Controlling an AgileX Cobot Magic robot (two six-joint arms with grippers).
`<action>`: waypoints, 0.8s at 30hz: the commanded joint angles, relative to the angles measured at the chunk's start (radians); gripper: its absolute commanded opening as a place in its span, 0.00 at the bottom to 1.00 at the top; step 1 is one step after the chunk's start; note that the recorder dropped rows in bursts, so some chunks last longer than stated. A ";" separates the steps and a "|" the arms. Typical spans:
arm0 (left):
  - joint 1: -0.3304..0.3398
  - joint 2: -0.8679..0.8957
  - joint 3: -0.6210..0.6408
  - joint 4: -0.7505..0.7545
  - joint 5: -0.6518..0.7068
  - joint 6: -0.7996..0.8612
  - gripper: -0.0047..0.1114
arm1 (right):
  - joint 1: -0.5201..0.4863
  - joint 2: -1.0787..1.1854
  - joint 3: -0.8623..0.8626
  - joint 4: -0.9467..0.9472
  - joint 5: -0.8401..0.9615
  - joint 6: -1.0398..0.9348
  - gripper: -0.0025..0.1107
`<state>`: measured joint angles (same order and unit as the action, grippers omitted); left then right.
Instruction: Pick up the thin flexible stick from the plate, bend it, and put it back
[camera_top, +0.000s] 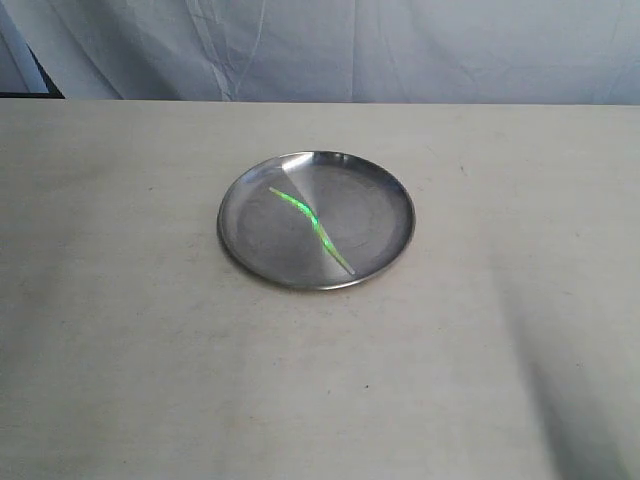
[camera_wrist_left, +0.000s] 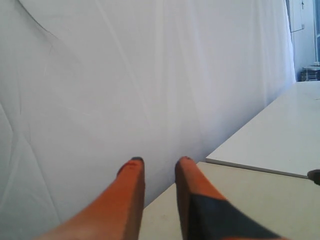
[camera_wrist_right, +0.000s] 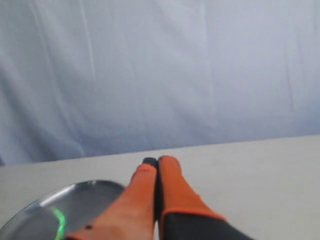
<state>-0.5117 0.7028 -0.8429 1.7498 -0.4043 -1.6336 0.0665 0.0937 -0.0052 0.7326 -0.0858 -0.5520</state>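
Note:
The round silver plate lies at the middle of the table. Across it lies the thin flexible stick, wavy and glowing green, running from the plate's far left to its near right rim. Neither arm shows in the exterior view. In the left wrist view my left gripper is open, its orange fingers apart over the table's far edge, with nothing between them. In the right wrist view my right gripper is shut and empty, above the table beside the plate; a green end of the stick shows there.
A white cloth backdrop hangs behind the table's far edge. A second pale table adjoins, seen in the left wrist view. Bare beige tabletop surrounds the plate on all sides.

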 joint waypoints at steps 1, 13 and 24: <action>-0.004 -0.004 0.002 -0.005 0.007 -0.003 0.25 | -0.148 -0.094 0.005 -0.112 0.086 -0.024 0.02; -0.004 -0.004 0.002 -0.005 0.007 -0.003 0.25 | -0.233 -0.094 0.005 -0.093 0.184 -0.024 0.02; -0.004 -0.004 0.011 -0.013 -0.007 -0.049 0.25 | -0.233 -0.094 0.005 -0.095 0.188 -0.024 0.02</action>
<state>-0.5117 0.7028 -0.8429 1.7498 -0.4063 -1.6429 -0.1578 0.0082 -0.0052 0.6406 0.0956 -0.5681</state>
